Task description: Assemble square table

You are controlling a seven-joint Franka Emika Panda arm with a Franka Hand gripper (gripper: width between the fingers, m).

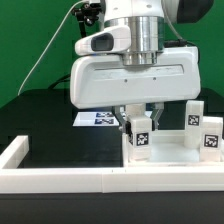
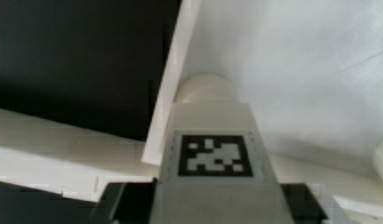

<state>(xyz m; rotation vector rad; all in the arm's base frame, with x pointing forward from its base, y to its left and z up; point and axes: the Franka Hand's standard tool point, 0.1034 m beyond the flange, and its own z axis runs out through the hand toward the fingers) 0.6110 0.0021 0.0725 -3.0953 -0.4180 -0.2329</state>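
Note:
The white square table top (image 1: pixel 172 158) lies tray-like at the exterior view's right, just behind the front wall. One white tagged leg (image 1: pixel 141 134) stands upright near the top's corner on the exterior view's left. My gripper (image 1: pixel 141 124) comes straight down over this leg, one finger on each side of it. In the wrist view the leg (image 2: pixel 214 130) fills the gap between the dark fingers (image 2: pixel 135 203), whose pads lie against its sides, and the table top (image 2: pixel 303 90) spreads beside it. Two more tagged legs (image 1: pixel 194 116) (image 1: pixel 210 136) stand at the top's end on the exterior view's right.
The marker board (image 1: pixel 98 119) lies flat on the black table behind the gripper. A long white border wall (image 1: pixel 60 180) runs along the front, with a side wall running back at the exterior view's left. In the wrist view the wall (image 2: pixel 55 135) crosses beside the top.

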